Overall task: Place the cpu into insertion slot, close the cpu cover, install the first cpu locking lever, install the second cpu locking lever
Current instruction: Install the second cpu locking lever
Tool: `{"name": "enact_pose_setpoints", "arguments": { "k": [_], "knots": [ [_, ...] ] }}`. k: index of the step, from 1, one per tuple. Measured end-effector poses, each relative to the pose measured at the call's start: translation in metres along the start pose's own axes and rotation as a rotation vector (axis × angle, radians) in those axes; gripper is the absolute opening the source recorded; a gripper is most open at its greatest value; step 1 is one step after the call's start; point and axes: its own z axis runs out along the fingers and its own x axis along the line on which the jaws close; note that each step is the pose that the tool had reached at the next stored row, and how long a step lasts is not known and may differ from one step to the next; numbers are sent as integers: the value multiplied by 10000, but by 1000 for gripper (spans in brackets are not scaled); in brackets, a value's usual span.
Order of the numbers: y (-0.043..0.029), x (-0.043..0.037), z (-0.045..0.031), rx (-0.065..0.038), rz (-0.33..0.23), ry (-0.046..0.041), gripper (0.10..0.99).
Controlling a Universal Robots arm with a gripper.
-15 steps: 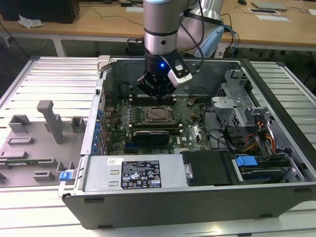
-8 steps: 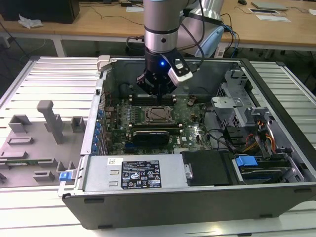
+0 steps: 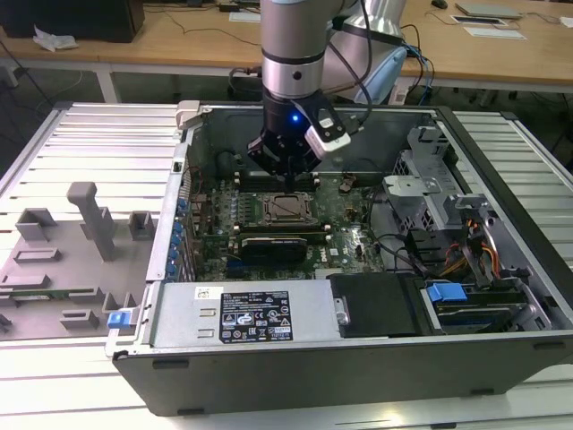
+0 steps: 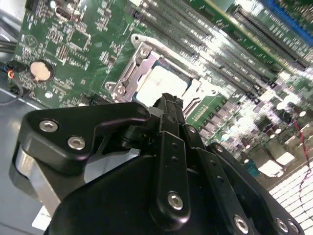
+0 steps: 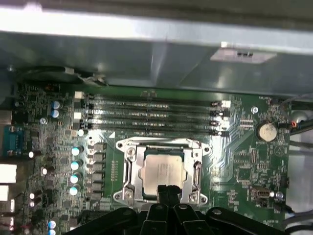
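Ribbed metal table [image 3: 81,143], wooden desks [image 3: 179,40] behind

Inside the open computer case [image 3: 501,269] lies a green motherboard [image 5: 244,161]. Four memory slots [image 5: 151,117] run at its 12 o'clock edge, a coin cell battery [image 5: 267,130] sits toward 3 o'clock, and a black expansion card [image 3: 282,244] lies toward 6 o'clock.

One cpu [image 5: 162,171] sitting in one insertion slot [image 5: 128,172], four memory slots [image 5: 151,117] lined up beside it, and one coin battery [image 5: 267,130].
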Motion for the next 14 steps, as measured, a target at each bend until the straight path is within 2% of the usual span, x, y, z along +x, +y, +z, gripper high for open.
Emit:
{"name": "enact_pose_setpoints", "arguments": {
  "k": [2, 3, 8, 14],
  "knots": [
    [-46, 3, 0, 1, 1, 0, 106],
    [-143, 8, -1, 0, 2, 0, 106],
    [-278, 15, -1, -4, 5, -1, 106],
    [-328, 32, 28, -52, 73, -4, 106]
  ]
}}
